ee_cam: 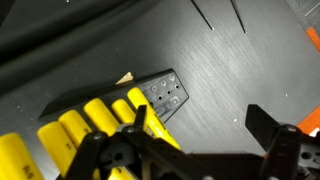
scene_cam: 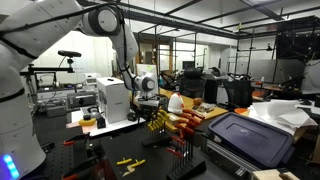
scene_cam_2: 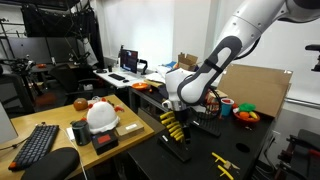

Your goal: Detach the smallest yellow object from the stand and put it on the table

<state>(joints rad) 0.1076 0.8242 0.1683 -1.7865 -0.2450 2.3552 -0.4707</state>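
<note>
Bare table point(ee_cam: 225, 65) beyond stand point(ee_cam: 166, 96) (handles point(ee_cam: 72, 135) crowded)

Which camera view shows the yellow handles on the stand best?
The wrist view: the yellow handles appear close, side by side, beside the empty holes of the stand. In both exterior views the handles are only small.

Dark table point(scene_cam_2: 200, 165) with stand point(scene_cam_2: 178, 149), yellow pieces point(scene_cam_2: 224, 166)

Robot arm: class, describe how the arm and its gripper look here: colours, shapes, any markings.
The arm is glossy white, built of thick rounded segments with dark bands at the joints in both exterior views. The gripper at its tip is a grey-and-black block. In the wrist view the fingers are matte black, angular linkages. No readable markings show.
</note>
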